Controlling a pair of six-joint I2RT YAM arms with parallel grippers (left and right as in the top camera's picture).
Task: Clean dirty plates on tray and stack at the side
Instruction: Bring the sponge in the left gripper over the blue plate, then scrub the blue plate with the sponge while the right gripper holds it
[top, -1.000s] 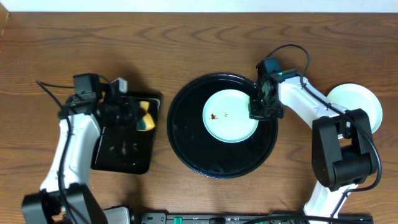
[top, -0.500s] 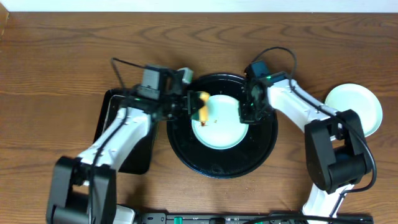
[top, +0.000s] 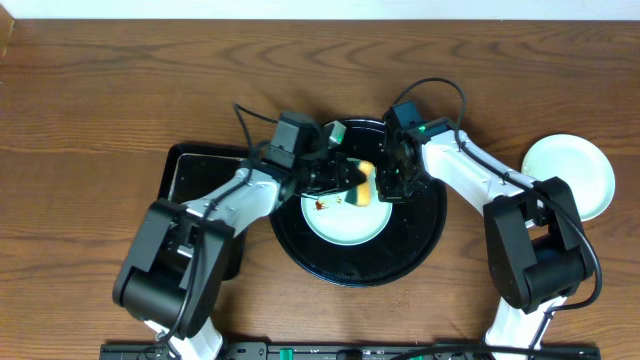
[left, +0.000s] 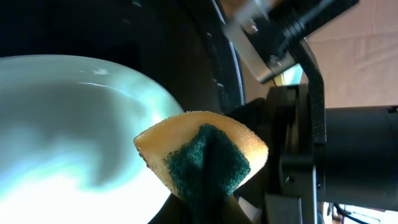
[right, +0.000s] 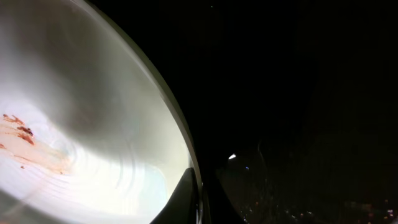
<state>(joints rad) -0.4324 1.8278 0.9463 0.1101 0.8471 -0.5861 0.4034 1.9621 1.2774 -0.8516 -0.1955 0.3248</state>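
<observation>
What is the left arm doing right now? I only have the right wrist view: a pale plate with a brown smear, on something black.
Observer: The left end effector is shut on a yellow sponge with a green scouring side, held over the pale turquoise round plate.
Operator: Is the sponge on the smear?
Observer: No; overhead, the brown smear lies uncovered beside the sponge.
Operator: Any other plates?
Observer: One pale round plate sits on the brown wooden table, outside the large round glossy black tray, near the right arm's base.
</observation>
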